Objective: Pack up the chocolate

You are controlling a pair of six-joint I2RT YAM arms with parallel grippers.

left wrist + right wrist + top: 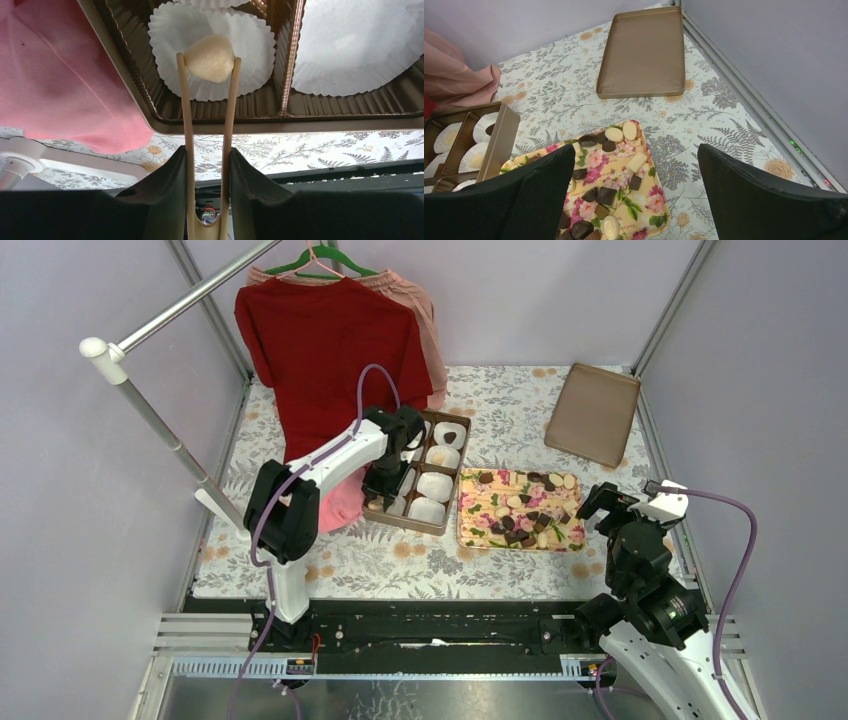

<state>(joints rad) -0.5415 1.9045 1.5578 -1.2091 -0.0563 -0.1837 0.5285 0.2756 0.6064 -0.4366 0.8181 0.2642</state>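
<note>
My left gripper (207, 152) is shut on a pair of wooden tongs (187, 120). The tongs' tips pinch a pale cream chocolate (210, 59) just above a white paper cup (250, 35) in the near-left compartment of the brown box (280, 112). From above, the left gripper (385, 483) hangs over that box (405, 523). Many dark and pale chocolates (525, 520) lie on the flower-patterned tray (470, 530) beside it. My right gripper (610, 505) hovers open at the tray's right end, with nothing between its fingers; its wrist view shows the chocolates (606, 196) below.
A flat brown lid (593, 413) lies at the back right, near the wall. A red shirt (320, 340) hangs on the rack behind the box, and pink cloth (65, 75) touches the box's left side. A slanted rack pole (150, 420) crosses the left.
</note>
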